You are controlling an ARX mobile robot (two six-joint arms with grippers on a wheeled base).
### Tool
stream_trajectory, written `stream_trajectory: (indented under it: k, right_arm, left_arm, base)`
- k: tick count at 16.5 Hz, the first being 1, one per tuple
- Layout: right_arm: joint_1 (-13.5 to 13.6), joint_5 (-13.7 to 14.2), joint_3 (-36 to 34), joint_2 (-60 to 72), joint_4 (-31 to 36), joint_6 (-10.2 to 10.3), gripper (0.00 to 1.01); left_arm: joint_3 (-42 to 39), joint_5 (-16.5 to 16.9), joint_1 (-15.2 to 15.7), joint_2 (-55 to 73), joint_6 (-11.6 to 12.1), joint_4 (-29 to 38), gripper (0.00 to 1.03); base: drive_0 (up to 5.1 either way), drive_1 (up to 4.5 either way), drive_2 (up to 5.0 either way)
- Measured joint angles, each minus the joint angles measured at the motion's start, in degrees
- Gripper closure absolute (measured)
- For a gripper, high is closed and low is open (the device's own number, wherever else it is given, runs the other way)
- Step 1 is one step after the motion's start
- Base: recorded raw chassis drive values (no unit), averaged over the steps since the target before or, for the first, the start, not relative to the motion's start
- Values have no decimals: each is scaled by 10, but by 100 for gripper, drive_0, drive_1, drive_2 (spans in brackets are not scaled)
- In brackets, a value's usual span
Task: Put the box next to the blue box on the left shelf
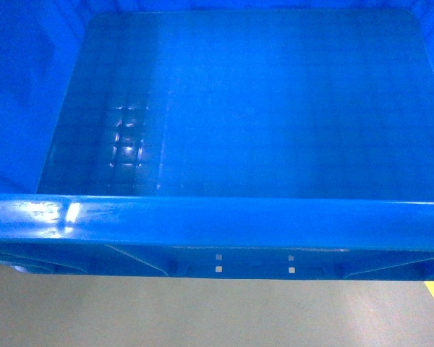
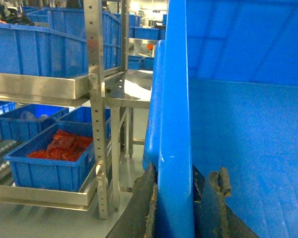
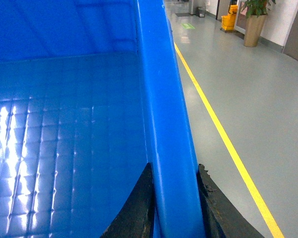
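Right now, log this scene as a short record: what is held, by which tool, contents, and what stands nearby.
held item: blue crate, open top
crate contents: empty, only the grid-patterned floor shows
left tool: shut on the crate's left rim
right tool: shut on the crate's right rim
left side: metal rack with blue bins, one bin of red packets on rollers
right side: grey floor with yellow line, potted plant
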Motion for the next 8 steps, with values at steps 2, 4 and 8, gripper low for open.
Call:
stream_trajectory:
  k: [2,4,8]
  right_arm:
    - [0,0,0,0,-2,0,86]
    - [0,-1,0,0,2,0,86]
    - [0,0,0,0,3,0,86]
  left_arm:
    - [0,0,0,0,0,-2,93]
    - [0,0,0,0,0,3,93]
    - [0,0,0,0,0,2,93]
  base:
    - [-9,404,-423]
    - [-11,403,-424]
    - [-9,402,-419]
